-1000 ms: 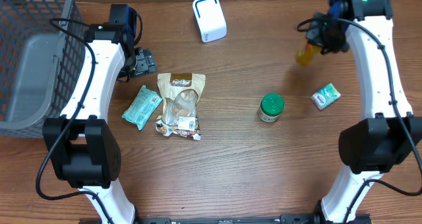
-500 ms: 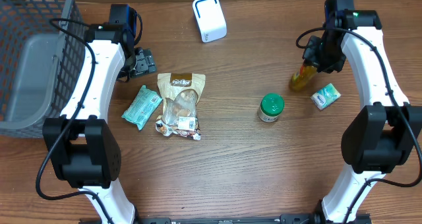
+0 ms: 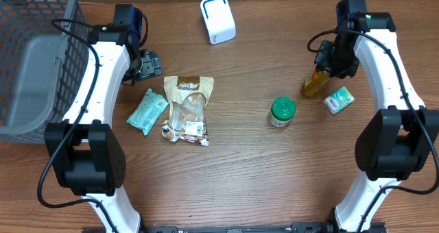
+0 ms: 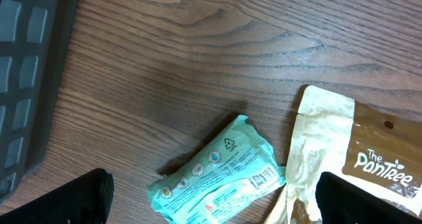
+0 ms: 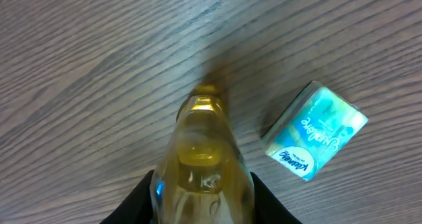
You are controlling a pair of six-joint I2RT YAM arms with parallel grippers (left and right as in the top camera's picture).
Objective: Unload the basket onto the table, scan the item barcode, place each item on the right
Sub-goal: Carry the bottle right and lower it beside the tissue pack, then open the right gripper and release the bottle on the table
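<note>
My right gripper (image 3: pixel 327 67) is shut on a clear bottle of yellow liquid (image 3: pixel 313 85), whose far end is down at the wooden table just left of a small teal tissue packet (image 3: pixel 339 100). In the right wrist view the bottle (image 5: pixel 201 151) fills the gap between the black fingers of the right gripper (image 5: pixel 201 201). The white scanner (image 3: pixel 218 19) stands at the back centre. My left gripper (image 3: pixel 145 65) hangs open at the back left. In its own view the left gripper (image 4: pixel 217 207) is above a mint-green packet (image 4: pixel 221 178) with its printed barcode facing up.
A brown-and-cream snack pouch (image 3: pixel 188 108) lies beside the mint-green packet (image 3: pixel 147 111). A green-lidded jar (image 3: pixel 282 112) stands left of the bottle. A grey mesh basket (image 3: pixel 34 62) fills the far left. The tissue packet (image 5: pixel 316 138) lies close to the bottle.
My right gripper brought the bottle down and forward from the back edge to the table beside the tissue packet, and is still moving. The left arm has not moved.
</note>
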